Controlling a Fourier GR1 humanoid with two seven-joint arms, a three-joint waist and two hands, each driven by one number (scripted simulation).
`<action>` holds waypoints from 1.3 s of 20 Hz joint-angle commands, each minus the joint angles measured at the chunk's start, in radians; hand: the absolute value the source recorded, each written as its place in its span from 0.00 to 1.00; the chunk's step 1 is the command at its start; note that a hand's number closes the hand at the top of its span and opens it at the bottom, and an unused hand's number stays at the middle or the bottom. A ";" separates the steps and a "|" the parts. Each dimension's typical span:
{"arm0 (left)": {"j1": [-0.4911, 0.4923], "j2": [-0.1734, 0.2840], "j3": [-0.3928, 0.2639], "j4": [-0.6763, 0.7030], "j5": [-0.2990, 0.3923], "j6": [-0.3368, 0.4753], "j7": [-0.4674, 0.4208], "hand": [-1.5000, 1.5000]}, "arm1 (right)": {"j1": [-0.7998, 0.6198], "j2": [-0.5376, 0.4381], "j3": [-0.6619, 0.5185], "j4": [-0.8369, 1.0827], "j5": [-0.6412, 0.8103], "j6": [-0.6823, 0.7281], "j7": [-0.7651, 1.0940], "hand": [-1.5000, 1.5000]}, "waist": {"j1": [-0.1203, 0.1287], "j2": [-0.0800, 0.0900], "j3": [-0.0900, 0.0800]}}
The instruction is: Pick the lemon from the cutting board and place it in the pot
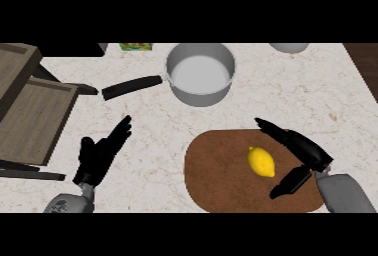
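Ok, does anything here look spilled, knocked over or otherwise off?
Nothing stands out. The lemon lies on the cutting board, the pot stands upright, and the right hand is open beside the lemon.

Readable text: none in the head view.
Green and yellow packet [136,46] at counter's far edge: printed colour patches only, no legible letters or numbers.
Pot [200,72], cutting board [221,175]: unmarked.

Lemon [260,161]: on the cutting board [221,175], toward its right side.
Pot [199,73]: behind the board – its handle points left.
Right hand [304,150]: over the board's right edge, just beside the lemon.
Left hand [102,151]: left of the board – well apart.
Wooden crates [29,110]: far left.
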 commanded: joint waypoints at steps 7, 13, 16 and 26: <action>-0.048 0.009 0.066 -0.032 0.005 -0.051 0.078 0.50 | -0.048 0.060 0.008 0.296 0.126 -0.012 -0.231 1.00 | 0.002 0.001 0.000; -0.016 -0.026 0.040 -0.033 -0.028 -0.026 0.050 0.50 | -0.064 0.060 0.020 0.383 0.186 -0.061 -0.400 1.00 | 0.002 0.001 0.000; 0.027 -0.034 0.011 -0.058 -0.041 -0.032 0.041 0.50 | -0.102 0.084 0.007 0.490 0.186 -0.070 -0.468 1.00 | 0.011 0.003 0.001; 0.051 -0.019 0.071 -0.035 -0.026 -0.005 0.028 0.50 | 0.120 0.306 -0.286 0.393 -0.033 -0.609 -0.445 1.00 | -0.086 -0.011 0.002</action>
